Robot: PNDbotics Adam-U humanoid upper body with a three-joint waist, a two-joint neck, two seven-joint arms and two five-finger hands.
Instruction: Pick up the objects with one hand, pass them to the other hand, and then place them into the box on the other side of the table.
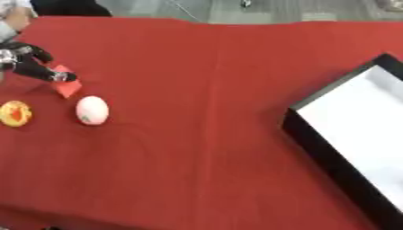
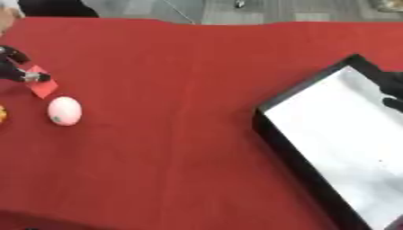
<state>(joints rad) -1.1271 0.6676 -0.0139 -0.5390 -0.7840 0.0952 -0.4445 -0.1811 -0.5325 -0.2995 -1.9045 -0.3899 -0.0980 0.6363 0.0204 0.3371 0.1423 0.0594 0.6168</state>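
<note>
Bench: box at right edge, set askew. Far left, well apart from the box: egg-shaped item, round item just left of it. Flat card just behind the egg, left robot hand over its far end.

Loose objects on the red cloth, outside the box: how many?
3: a red flat piece at the left hand's fingertips, a white egg just below it, a yellow round item at the left edge.

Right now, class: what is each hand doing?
Left hand: fingers open above the red flat piece.
Right hand: at the box edge, cannot be told.
</note>
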